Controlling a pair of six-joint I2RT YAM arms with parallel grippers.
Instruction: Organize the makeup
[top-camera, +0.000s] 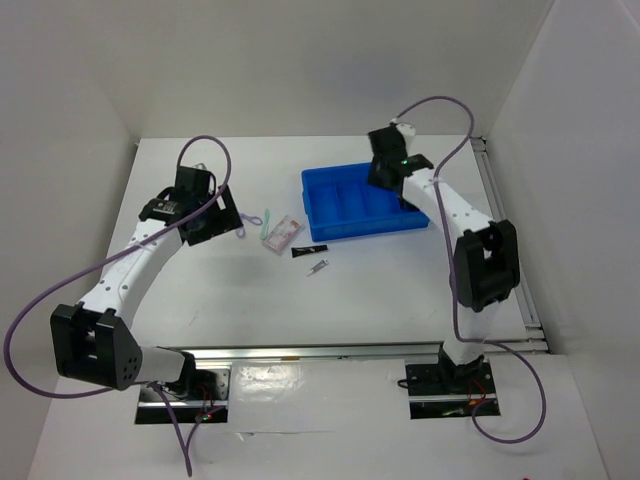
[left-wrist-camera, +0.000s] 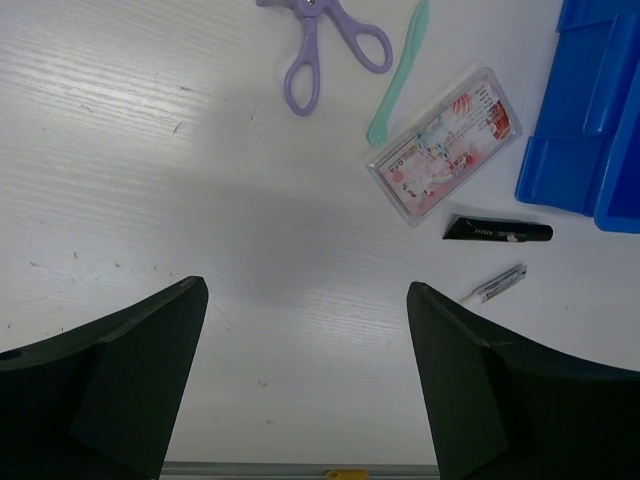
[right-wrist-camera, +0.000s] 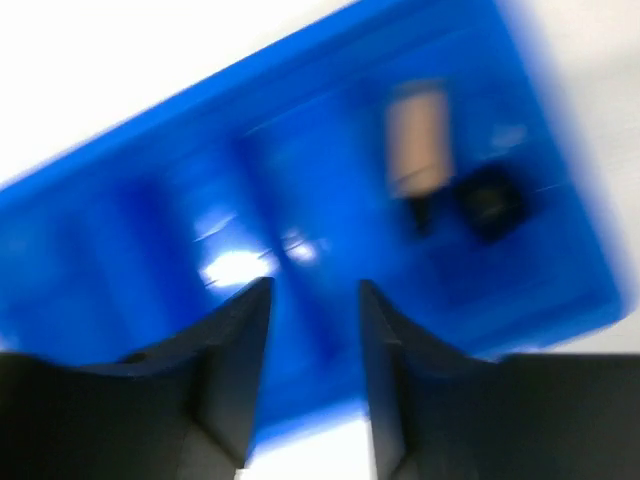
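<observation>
Counter (top-camera: 400, 290) is white, with the blue bin (top-camera: 365, 231) on its far half. Left jaws stand wide open with nothing between them, over a bare patch of counter near the loose items. Pinkish flat case (left-wrist-camera: 445, 145) lies on the counter close to the bin. Slim black tube (left-wrist-camera: 497, 231) lies just beside it, and the tiny silver stick (left-wrist-camera: 497, 284) is just beyond, apart from both. Purple scissor-handled tool (left-wrist-camera: 320, 40) and mint stick (left-wrist-camera: 398, 75) lie on the case's other side. Right jaws hang above the bin, partly apart, gripping nothing; that wrist view is blurred. Tan bottle with black cap (right-wrist-camera: 418, 140) and dark round compact (right-wrist-camera: 490, 203) lie side by side inside the bin toward one end; I cannot tell which compartment.
</observation>
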